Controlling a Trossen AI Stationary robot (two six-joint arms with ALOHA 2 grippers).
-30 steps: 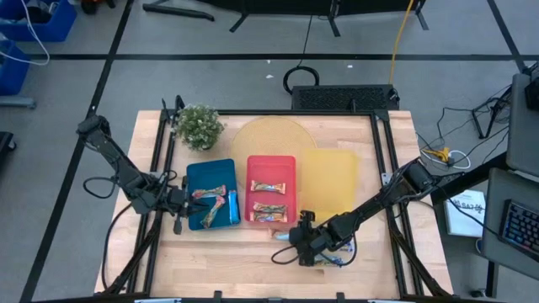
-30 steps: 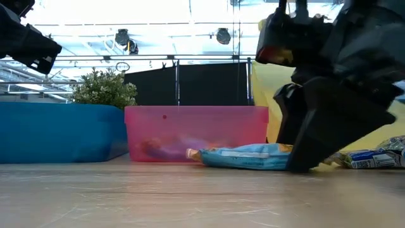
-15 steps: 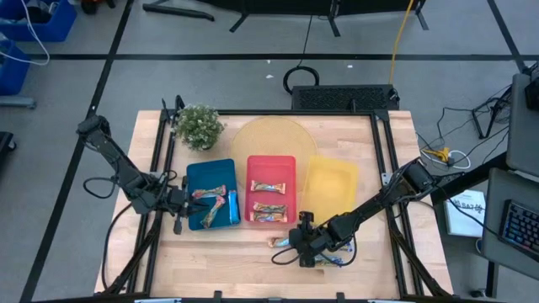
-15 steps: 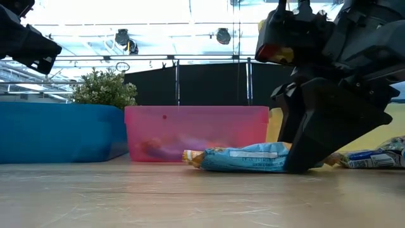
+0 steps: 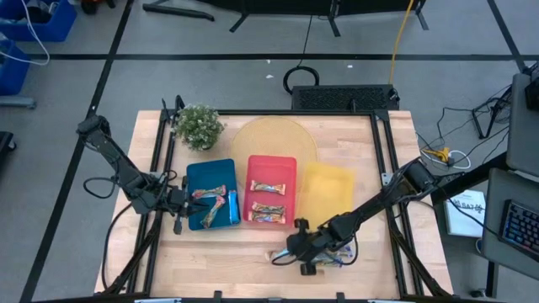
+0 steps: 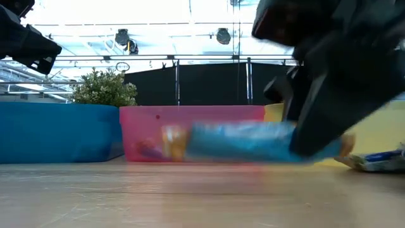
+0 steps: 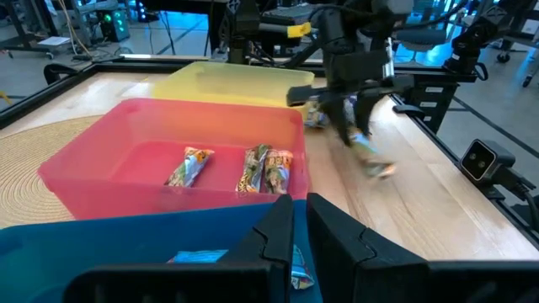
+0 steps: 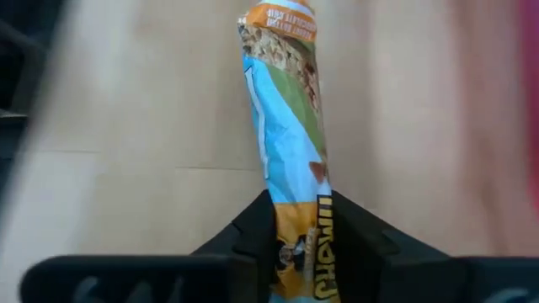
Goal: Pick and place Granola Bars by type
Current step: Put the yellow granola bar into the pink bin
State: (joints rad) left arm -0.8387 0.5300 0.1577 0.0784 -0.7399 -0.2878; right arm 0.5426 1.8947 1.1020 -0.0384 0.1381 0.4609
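Observation:
My right gripper [image 5: 295, 250] is near the table's front edge, shut on a blue-white granola bar [image 8: 286, 126] held just above the wood [image 6: 247, 140]. More wrapped bars [image 5: 338, 252] lie on the table to its right. The blue tray [image 5: 210, 187] holds three bars and the red tray [image 5: 271, 165] three reddish-green ones. The yellow tray [image 5: 328, 189] stands to the right of the red tray. My left gripper [image 5: 180, 204] hovers at the blue tray's left edge, shut [image 7: 300, 231] with nothing in it. My right gripper pinches one end of the blue-white bar [image 8: 300, 220] between its two fingers. The rest of the wrapper sticks out forward past the fingertips, toward the table's left. The fingers slant down from the right, and the bar is lifted clear of the table.
A potted plant [image 5: 199, 126] stands at the far left corner, with a round woven mat [image 5: 269, 139] behind the trays. The three trays sit side by side mid-table. Bare wood lies along the near edge, left of my right gripper.
My right gripper has shut on the blue-white bar, which lay on the table a second ago. It dragged the bar toward the table's front edge and has lifted it clear of the wood, moving quickly.

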